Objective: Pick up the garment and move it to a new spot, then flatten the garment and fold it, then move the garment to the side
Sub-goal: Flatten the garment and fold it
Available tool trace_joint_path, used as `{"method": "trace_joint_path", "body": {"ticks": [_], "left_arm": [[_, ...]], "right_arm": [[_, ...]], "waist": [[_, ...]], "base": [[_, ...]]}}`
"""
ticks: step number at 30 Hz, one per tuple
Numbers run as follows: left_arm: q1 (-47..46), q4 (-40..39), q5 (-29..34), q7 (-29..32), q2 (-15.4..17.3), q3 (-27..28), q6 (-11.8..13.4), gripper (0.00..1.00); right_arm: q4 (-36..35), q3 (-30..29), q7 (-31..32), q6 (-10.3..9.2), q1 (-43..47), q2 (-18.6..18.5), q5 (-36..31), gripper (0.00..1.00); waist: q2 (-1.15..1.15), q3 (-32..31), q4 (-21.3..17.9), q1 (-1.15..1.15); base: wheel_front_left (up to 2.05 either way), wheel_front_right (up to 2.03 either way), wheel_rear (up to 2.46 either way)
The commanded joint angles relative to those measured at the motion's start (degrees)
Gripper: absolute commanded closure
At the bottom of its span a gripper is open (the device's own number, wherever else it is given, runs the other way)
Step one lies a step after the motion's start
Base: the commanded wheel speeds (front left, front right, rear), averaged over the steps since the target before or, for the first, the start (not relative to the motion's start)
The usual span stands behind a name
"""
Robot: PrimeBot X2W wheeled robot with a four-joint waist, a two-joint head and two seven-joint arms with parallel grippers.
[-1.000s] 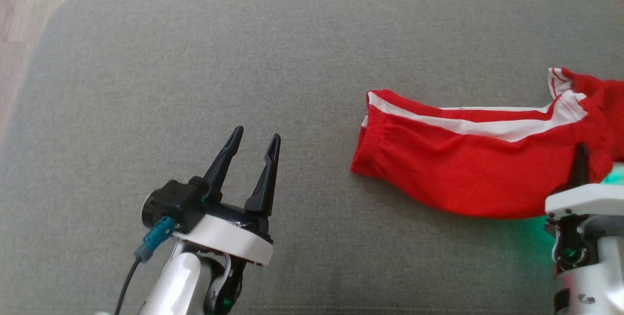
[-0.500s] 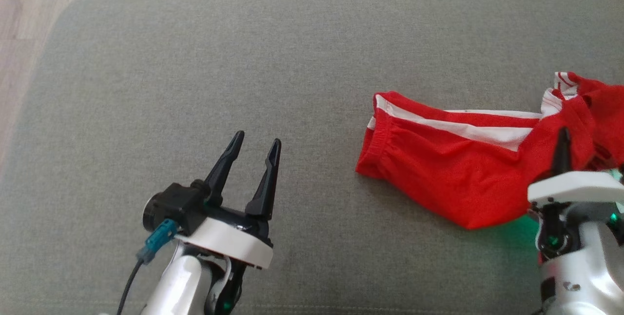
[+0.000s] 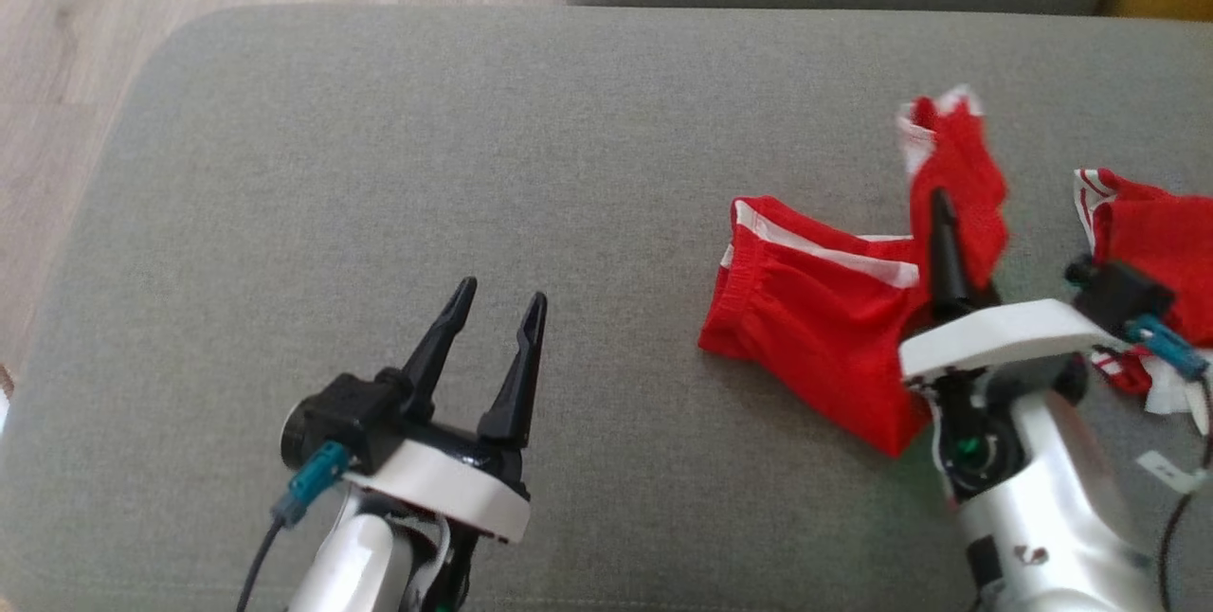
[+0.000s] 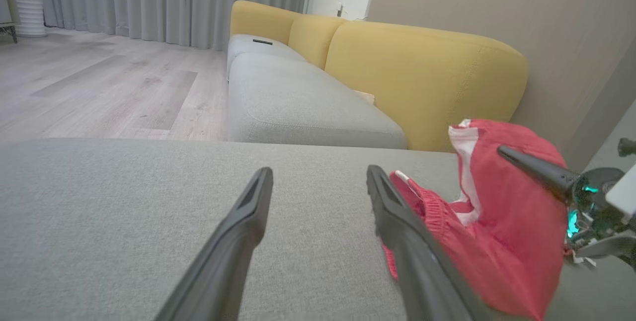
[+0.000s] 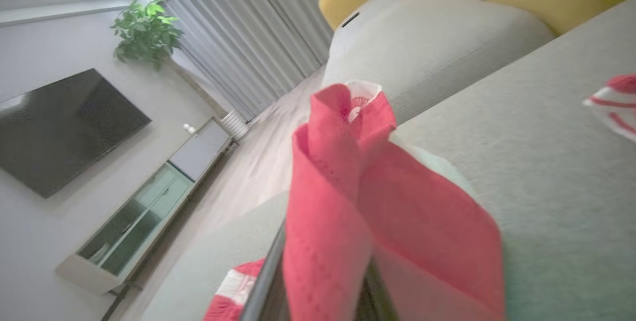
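Pinching red garment, right pincer pressed together; left pincer spread wide above grey cushion.

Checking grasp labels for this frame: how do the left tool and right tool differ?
Left tool stands open; right tool is shut. Left tool holds nothing, with bare grey cushion around it; right tool pinches a raised fold of the red garment, which drapes over its fingers. Shared: dark fingers on white wrist collars, both pointing up the head view.
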Motion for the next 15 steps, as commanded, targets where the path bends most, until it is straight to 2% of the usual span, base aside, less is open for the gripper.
{"method": "trace_joint_path", "body": {"ticks": [1, 8, 15], "left_arm": [[-1.18, -1.67, 0.53, -0.35, 0.43, 1.97, -0.27, 0.0], [-0.57, -1.55, 0.6, -0.35, 0.43, 1.51, -0.2, 0.0], [-0.46, -1.47, 0.51, -0.35, 0.43, 1.31, -0.13, 0.0]], "right_arm": [[-2.25, 2.11, -0.62, -0.05, -0.37, -0.12, 0.55, 1.0], [-2.73, 10.22, -1.96, -0.05, -0.19, -0.12, 3.68, 1.0], [0.77, 16.74, -2.61, -0.05, -1.42, -0.12, 4.96, 1.0]], "waist": [[0.0, -0.18, 0.16, 0.0], [0.0, -0.72, 1.79, 0.0], [0.0, 0.01, 3.46, 0.0]], "base": [[0.0, 0.0, 0.0], [0.0, 0.0, 0.0], [0.0, 0.0, 0.0]]}}
